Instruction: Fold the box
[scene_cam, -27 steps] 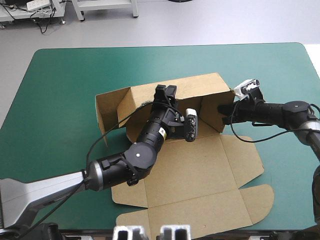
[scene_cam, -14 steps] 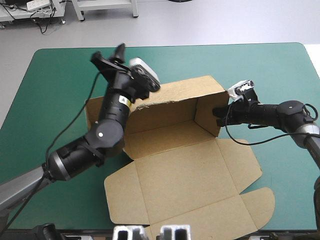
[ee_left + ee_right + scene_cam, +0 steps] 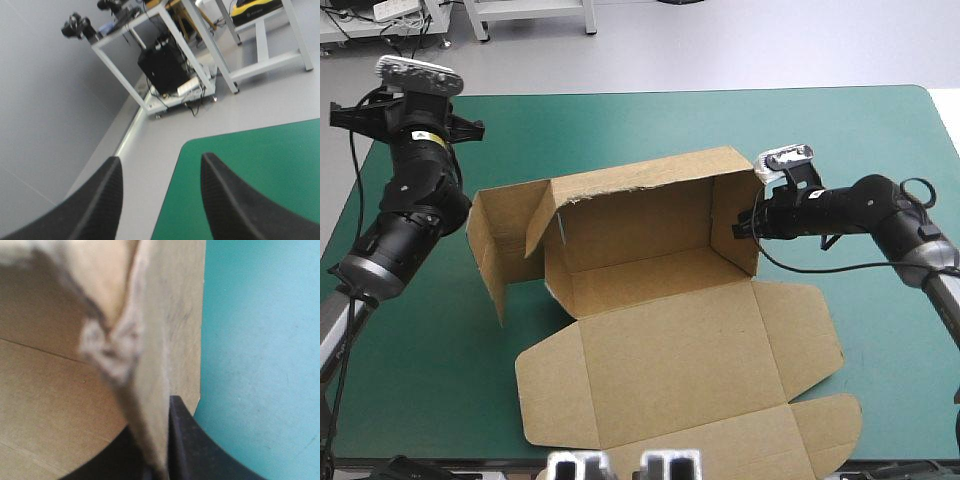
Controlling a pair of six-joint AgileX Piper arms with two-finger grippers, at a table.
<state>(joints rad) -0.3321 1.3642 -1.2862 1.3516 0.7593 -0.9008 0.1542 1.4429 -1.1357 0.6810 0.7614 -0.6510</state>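
The brown box (image 3: 670,340) lies mid-table with its back wall and right wall (image 3: 735,225) raised and its lid flat toward the front edge. Its left side panel (image 3: 500,235) stands swung outward. My right gripper (image 3: 745,226) is shut on the right wall's upper edge. In the right wrist view the board (image 3: 50,380) runs down between the black fingers of that gripper (image 3: 162,465). My left gripper (image 3: 408,115) is raised over the far left corner, away from the box. In its own view the gripper (image 3: 160,162) stands open with nothing in it.
Bare teal-green cover (image 3: 820,140) lies behind the box and on both sides of it. The lid's front flaps (image 3: 825,435) reach close to the table's front edge. The left wrist view shows the table's far corner (image 3: 260,165) and the floor beyond.
My left arm has pulled away from the box and swung up to the far left. The left side panel is still open and the box has shifted slightly left. The right gripper kept its hold.
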